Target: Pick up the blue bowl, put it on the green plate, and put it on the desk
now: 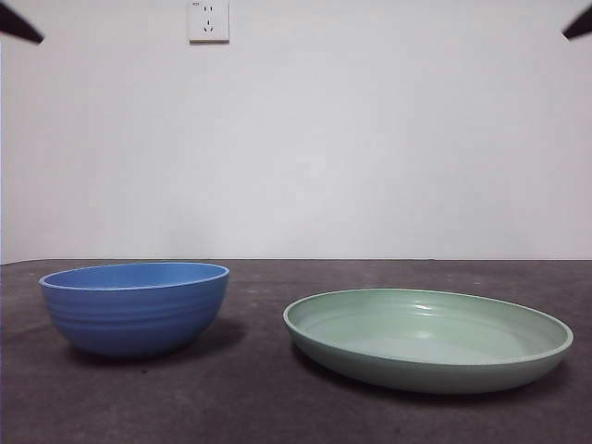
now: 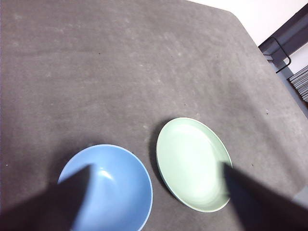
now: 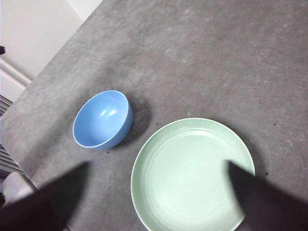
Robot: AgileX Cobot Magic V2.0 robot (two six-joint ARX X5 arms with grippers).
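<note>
The blue bowl (image 1: 135,306) stands upright and empty on the desk (image 1: 268,398), left of the green plate (image 1: 427,338), a gap between them. Both arms wait high up; only black tips show at the front view's top corners. My left gripper (image 2: 156,202) is open, high above the bowl (image 2: 107,188) and plate (image 2: 193,162). My right gripper (image 3: 156,197) is open, high above the plate (image 3: 192,174); the bowl (image 3: 102,119) lies off to one side of it.
A white wall with a socket (image 1: 208,20) stands behind the desk. The desk's edge and a dark frame (image 2: 284,48) show in the left wrist view. The desk's edge and a white wall (image 3: 33,33) show in the right wrist view.
</note>
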